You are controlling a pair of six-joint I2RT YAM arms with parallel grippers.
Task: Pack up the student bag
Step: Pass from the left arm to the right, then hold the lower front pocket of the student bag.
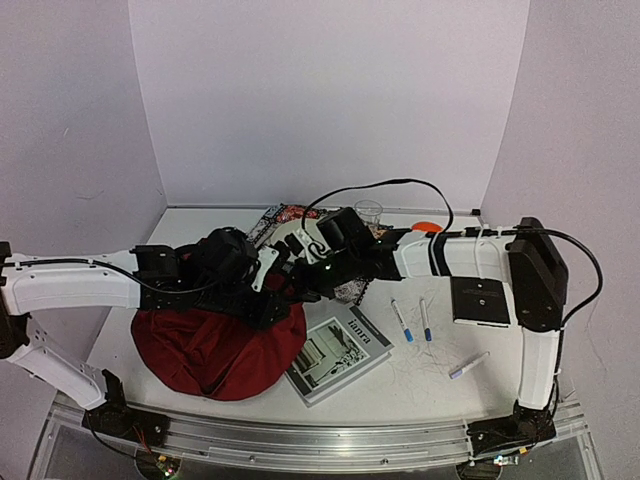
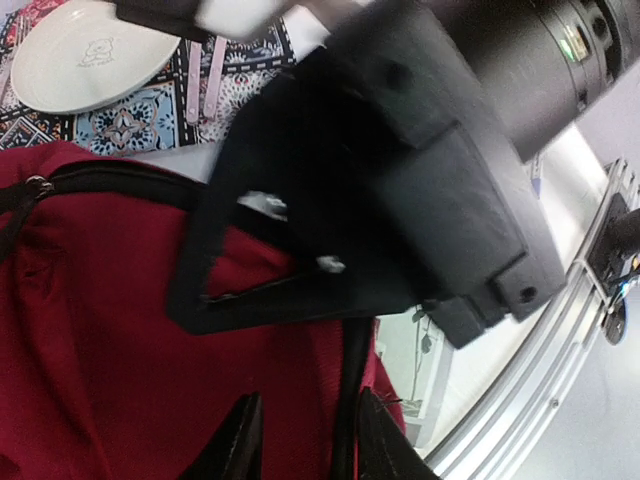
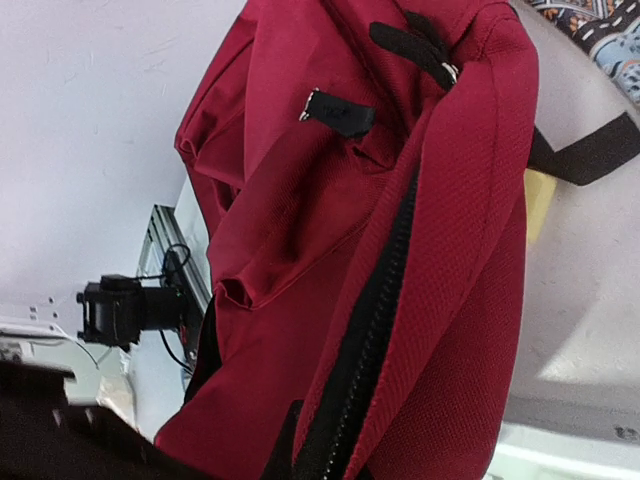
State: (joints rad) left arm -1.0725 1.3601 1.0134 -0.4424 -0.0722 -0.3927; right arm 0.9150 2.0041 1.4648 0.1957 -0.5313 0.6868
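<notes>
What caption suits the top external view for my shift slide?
Packing in progress: dark-red student bag at the left of the table, a book and three pens lying outside it to its right.

White shells on both here, left arm (image 1: 70,285) and right arm (image 1: 470,255), turning black at joints and wrists. Black bases sit on the aluminium rail (image 1: 330,440). Well above the rail, a black cable (image 1: 390,185) arcs off the right arm. Left gripper (image 2: 310,455): dark, tapered fingers (image 2: 238,445).
</notes>
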